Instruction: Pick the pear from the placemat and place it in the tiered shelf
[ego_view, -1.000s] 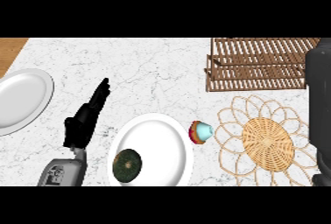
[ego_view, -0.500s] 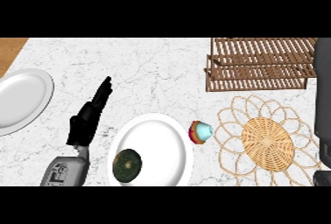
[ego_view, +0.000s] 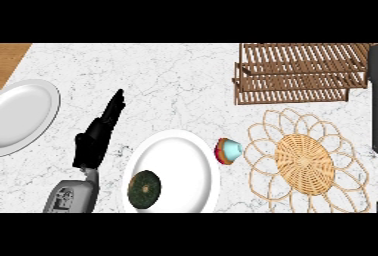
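Note:
No pear shows anywhere in the head view. The woven wicker placemat (ego_view: 306, 160) lies at the lower right with nothing on it. Behind it, at the upper right, stands the wooden slatted tiered shelf (ego_view: 299, 72), and its visible tiers hold nothing. My left hand (ego_view: 96, 140) rests at the left with its fingers straight and pointing away, holding nothing. Of my right arm (ego_view: 374, 100) only a dark sliver shows along the right edge, beside the shelf and the mat; its hand cannot be made out.
A white plate (ego_view: 181, 152) lies in the lower middle with a dark green round fruit (ego_view: 145, 188) on its near part. A small cupcake in a light-blue wrapper sits between that plate and the placemat. A second white plate (ego_view: 22, 115) lies at the far left.
The dark right arm has slid further right, so less of it shows at the edge. The left hand and the objects on the counter have stayed put.

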